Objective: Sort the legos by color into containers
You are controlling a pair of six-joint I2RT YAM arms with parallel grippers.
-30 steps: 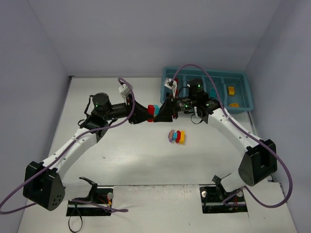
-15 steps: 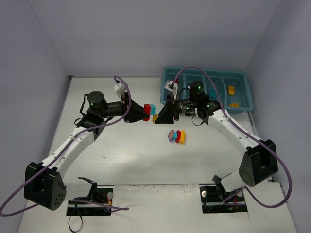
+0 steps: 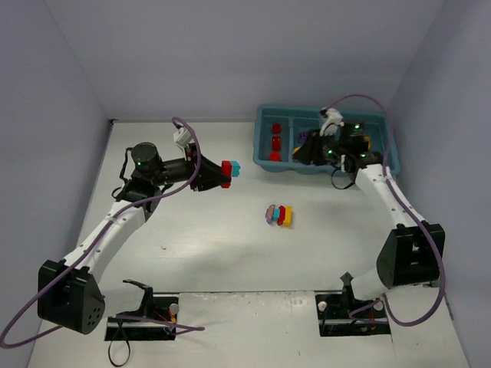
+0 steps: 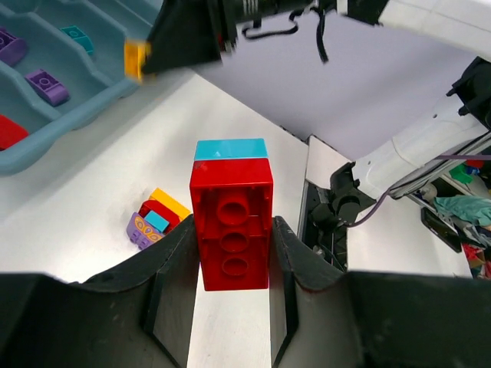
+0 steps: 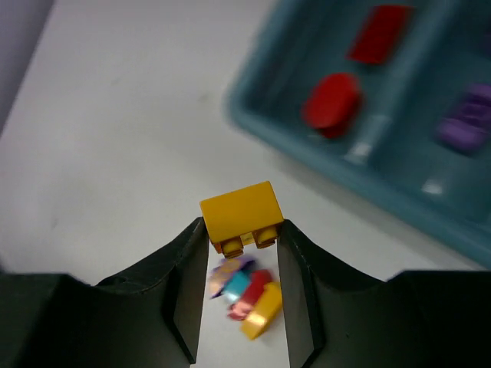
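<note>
My left gripper (image 3: 222, 173) is shut on a red brick (image 4: 232, 234) with a cyan brick (image 4: 230, 149) stacked on its far end, held above the table's middle. My right gripper (image 3: 301, 152) is shut on a yellow brick (image 5: 241, 211), held over the near rim of the teal tray (image 3: 331, 166). A multicoloured cluster of purple, cyan, red and yellow bricks (image 3: 279, 215) lies on the table; it also shows in the left wrist view (image 4: 156, 220) and the right wrist view (image 5: 247, 296). The tray holds red bricks (image 3: 276, 143), purple bricks (image 4: 47, 85) and a yellow brick (image 3: 365, 142).
The tray stands at the back right near the wall. Both arm bases and their mounts (image 3: 142, 307) are at the near edge. Purple cables (image 3: 184, 134) loop over both arms.
The two grippers have pulled apart. My right gripper has swung right toward the tray with the yellow brick. My left gripper has barely moved, just slightly left, with the red and cyan bricks.
</note>
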